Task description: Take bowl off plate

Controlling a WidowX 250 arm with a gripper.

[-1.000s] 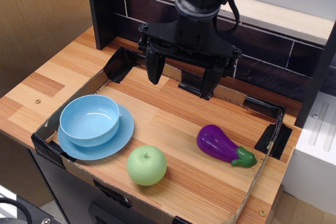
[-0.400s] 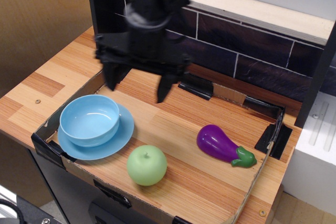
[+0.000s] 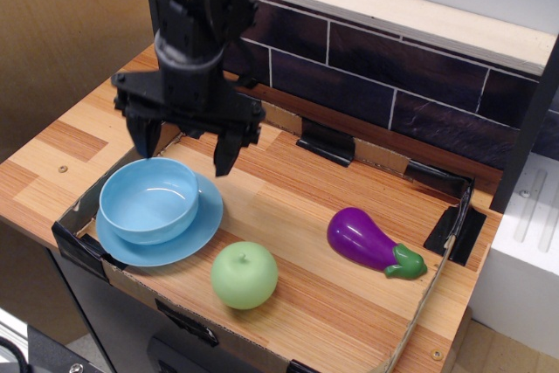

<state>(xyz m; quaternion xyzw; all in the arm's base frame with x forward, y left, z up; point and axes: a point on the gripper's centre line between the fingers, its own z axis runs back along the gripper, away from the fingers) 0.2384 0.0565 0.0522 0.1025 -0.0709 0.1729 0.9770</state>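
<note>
The light-blue bowl (image 3: 149, 199) sits upright on the flat light-blue plate (image 3: 196, 230) at the front left of the wooden tray area. My black gripper (image 3: 183, 146) hangs open just above and behind the bowl, its two fingers spread wide; the left finger is over the bowl's back left rim, the right finger (image 3: 225, 151) out past its right side. It holds nothing and does not touch the bowl.
A green apple (image 3: 244, 275) lies just right of the plate at the front. A purple eggplant (image 3: 370, 242) lies to the right. A low cardboard border (image 3: 447, 242) with black tape rings the work area. A dark brick wall (image 3: 393, 72) stands behind.
My gripper has swung from the back middle to the left and come down, now hovering over the bowl's rear edge. The bowl, plate, apple and eggplant have not moved.
</note>
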